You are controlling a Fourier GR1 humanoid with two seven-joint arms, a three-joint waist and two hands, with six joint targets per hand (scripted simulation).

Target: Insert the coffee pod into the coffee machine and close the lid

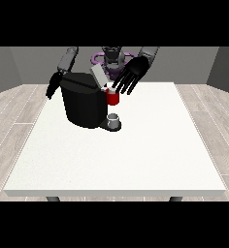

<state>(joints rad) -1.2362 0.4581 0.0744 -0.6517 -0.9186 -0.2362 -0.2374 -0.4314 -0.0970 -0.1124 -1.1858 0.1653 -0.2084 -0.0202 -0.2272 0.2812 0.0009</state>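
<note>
White table on grey plank floor bears the coffee machine; the hand at the view's right hovers with fingers spread, holding nothing.

The table is white with a faint speckle across its top. The coffee machine on it is black, with a light grey lid and a red pod holder at its front. A small grey cup sits on the machine's dark base. Both hands are black: the hand at the view's right and the hand at the view's left. The forearms above them are grey. The robot's torso shows grey with purple rings. The floor is pale grey wood-plank pattern, and the walls are plain grey.
</note>
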